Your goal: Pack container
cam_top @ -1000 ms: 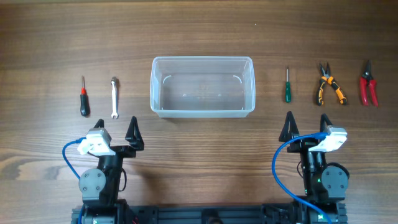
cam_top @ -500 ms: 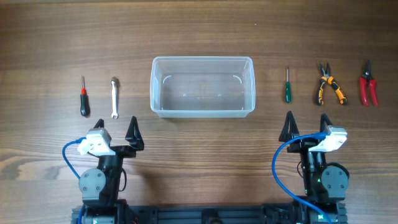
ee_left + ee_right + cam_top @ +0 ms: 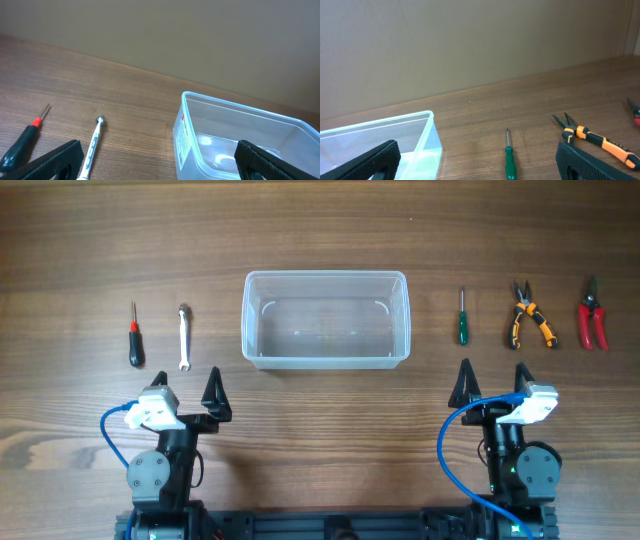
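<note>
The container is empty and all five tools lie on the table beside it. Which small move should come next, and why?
Probably the left pincer should move forward and down over the wrench. This pincer is open and holds nothing. The wrench lies almost straight ahead of it and close to the container, which has nothing inside, so it looks like the easiest first tool to pack.

The clear plastic rectangular container point(image 3: 325, 361) sits midway on the wooden bench point(image 3: 320, 230). Left lie a black-handled screwdriver point(image 3: 135, 346) and steel spanner point(image 3: 184, 337) (spanner nearer). Right lie a green-handled screwdriver point(image 3: 462, 328), orange-handled pliers point(image 3: 529, 320) and red-handled cutters point(image 3: 593, 327).
</note>
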Robot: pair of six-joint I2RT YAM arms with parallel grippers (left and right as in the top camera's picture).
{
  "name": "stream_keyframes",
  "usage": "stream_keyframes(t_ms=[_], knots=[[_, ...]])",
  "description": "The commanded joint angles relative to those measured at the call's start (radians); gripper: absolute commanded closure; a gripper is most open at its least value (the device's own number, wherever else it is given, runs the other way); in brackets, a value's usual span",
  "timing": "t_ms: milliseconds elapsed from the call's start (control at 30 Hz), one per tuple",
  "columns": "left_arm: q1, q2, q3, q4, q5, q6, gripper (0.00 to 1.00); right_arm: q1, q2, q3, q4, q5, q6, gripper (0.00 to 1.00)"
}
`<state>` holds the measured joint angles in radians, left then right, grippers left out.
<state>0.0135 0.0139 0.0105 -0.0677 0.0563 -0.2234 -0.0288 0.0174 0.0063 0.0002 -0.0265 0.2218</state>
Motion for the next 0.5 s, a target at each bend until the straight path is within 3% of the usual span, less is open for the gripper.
stream_keyframes(t_ms=[0, 233, 467], knots=[[0.006, -0.006, -0.005, -0.005, -0.005, -0.01, 0.0, 0.006, -0.008, -0.001, 0.002, -0.02, -0.009, 0.0], [0.006, -0.006, -0.005, -0.005, -0.005, -0.01, 0.0, 0.006, -0.008, -0.001, 0.003, -0.039, 0.002, 0.0], [0.006, -0.006, -0.005, -0.005, -0.005, -0.01, 0.0, 0.006, -0.008, 0.0, 0.009, -0.089, 0.122, 0.0]])
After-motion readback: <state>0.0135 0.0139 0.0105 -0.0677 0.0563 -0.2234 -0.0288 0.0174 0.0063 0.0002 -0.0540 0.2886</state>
